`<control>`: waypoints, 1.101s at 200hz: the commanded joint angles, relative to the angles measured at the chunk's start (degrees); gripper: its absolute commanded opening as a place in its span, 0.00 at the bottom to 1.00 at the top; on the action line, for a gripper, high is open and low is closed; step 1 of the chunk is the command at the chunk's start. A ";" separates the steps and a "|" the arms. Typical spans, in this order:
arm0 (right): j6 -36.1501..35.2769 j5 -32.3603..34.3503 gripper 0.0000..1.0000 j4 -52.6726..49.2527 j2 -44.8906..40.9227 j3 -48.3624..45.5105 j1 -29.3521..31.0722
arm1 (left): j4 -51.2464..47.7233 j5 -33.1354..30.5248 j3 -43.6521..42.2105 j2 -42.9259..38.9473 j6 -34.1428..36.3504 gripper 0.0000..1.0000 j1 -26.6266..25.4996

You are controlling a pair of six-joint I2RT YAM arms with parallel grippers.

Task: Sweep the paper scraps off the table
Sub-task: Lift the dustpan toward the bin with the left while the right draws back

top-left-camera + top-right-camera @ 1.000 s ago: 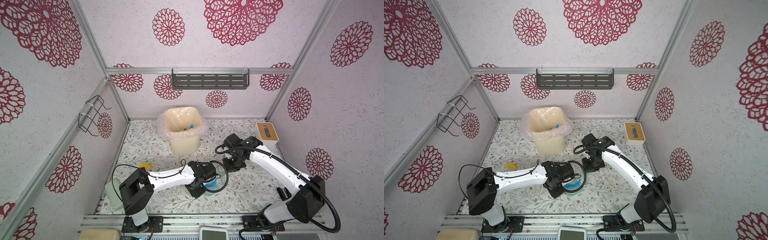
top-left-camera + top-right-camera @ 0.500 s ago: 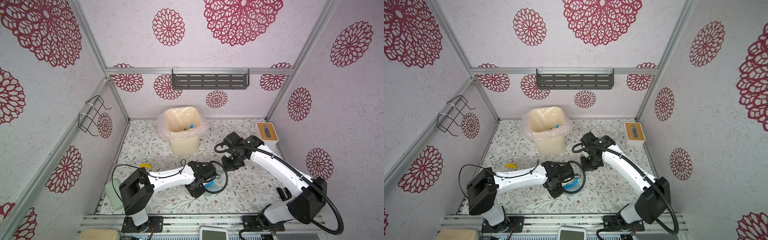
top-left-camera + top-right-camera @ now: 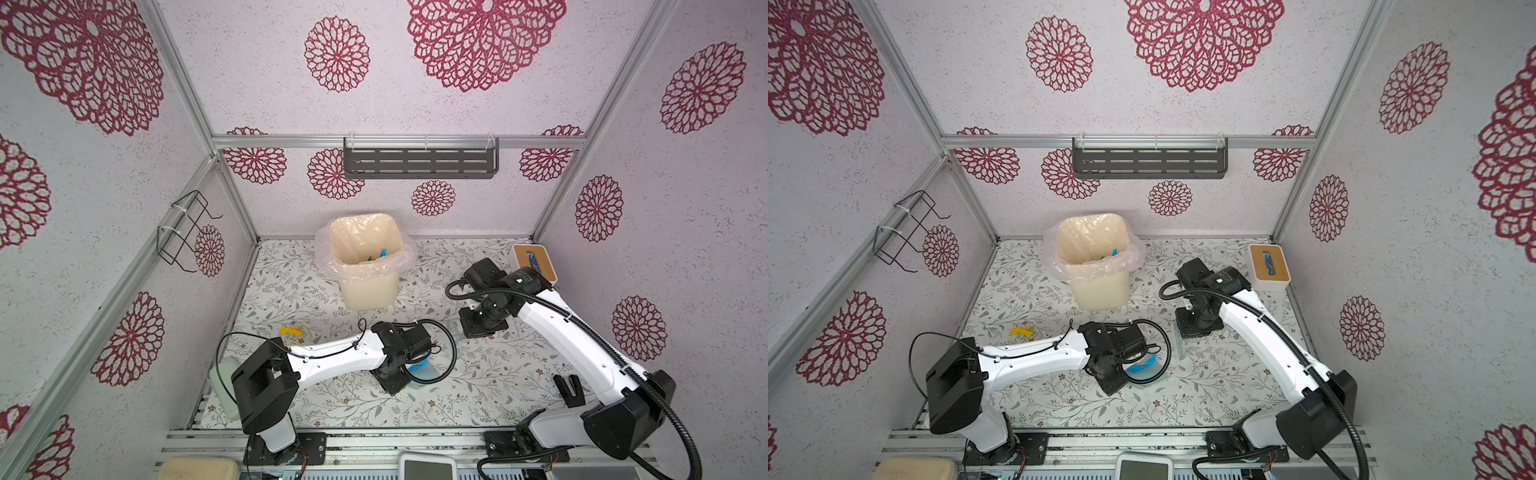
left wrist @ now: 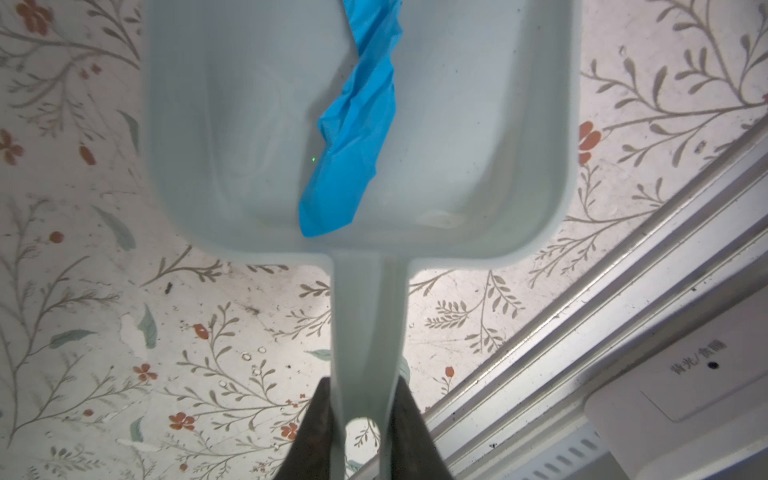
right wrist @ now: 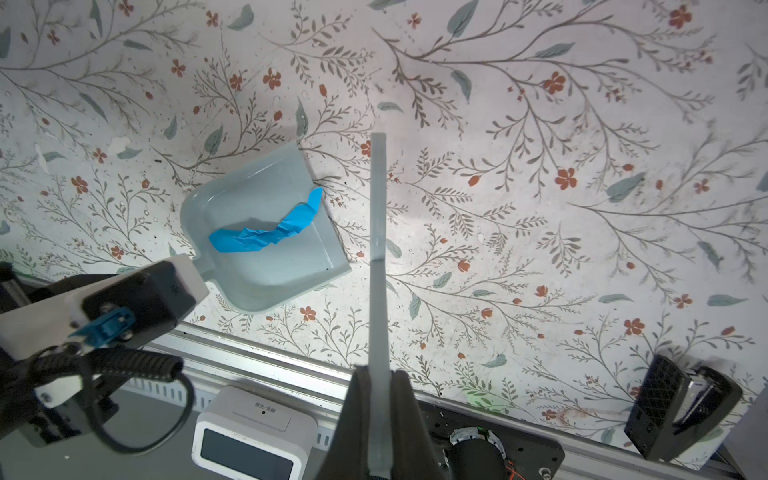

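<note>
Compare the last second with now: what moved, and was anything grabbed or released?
The right tool, shut on the sweeper blade, shifted slightly rightward in both top views, away from the dustpan. Nothing grabbed or released. The left tool kept the dustpan handle; blue scrap and yellow scrap stayed.

pan (image 4: 249, 124): handle between left fingers (image 4: 316, 436); tray past tips, on table (image 4: 83, 332) | scrap (image 4: 353, 137): in pan | scraper (image 5: 378, 249): between right fingers (image 5: 353, 424), reaching past tips; pan beside it, apart
</note>
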 commanded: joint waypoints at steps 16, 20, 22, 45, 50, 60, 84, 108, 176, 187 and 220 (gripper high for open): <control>-1.12 -0.26 0.00 -1.65 -4.94 0.27 -3.82 | 0.52 -2.70 0.16 -4.97 -0.65 0.00 -0.25; -1.14 -0.59 0.00 -1.44 -5.38 0.11 -4.38 | 0.57 -2.89 0.22 -5.37 -0.69 0.00 -0.30; -1.08 -0.72 0.00 -1.38 -5.60 0.00 -4.58 | 0.53 -3.02 0.25 -5.61 -0.73 0.00 -0.26; -1.07 -2.25 0.00 -0.30 -8.00 -1.81 -7.12 | 0.19 -4.61 0.57 -8.20 -1.04 0.00 -0.59; -1.10 -2.68 0.00 0.03 -8.45 -2.33 -7.73 | 0.02 -4.88 0.76 -8.79 -1.24 0.00 -0.67; -1.23 -3.65 0.00 0.60 -9.62 -3.39 -8.94 | -0.36 -5.44 1.37 -9.92 -1.54 0.00 -0.84; -1.19 -6.10 0.00 3.05 -12.51 -6.54 -11.02 | -2.49 -8.08 4.03 -12.35 -2.16 0.00 -1.55; 0.08 -7.86 0.00 6.09 -15.08 -10.32 -11.80 | -4.35 -9.80 7.00 -14.61 -2.63 0.00 -1.67; 2.08 -12.00 0.00 12.38 -19.04 -16.83 -12.76 | -13.74 -13.83 17.48 -19.33 -5.17 0.00 -1.75; 2.50 -12.47 0.00 13.21 -19.65 -17.32 -12.92 | -15.61 -14.54 19.42 -19.71 -5.40 0.00 -1.74; 4.02 -15.62 0.00 15.60 -21.28 -18.77 -13.30 | -20.85 -17.24 25.84 -20.25 -5.75 0.00 -0.77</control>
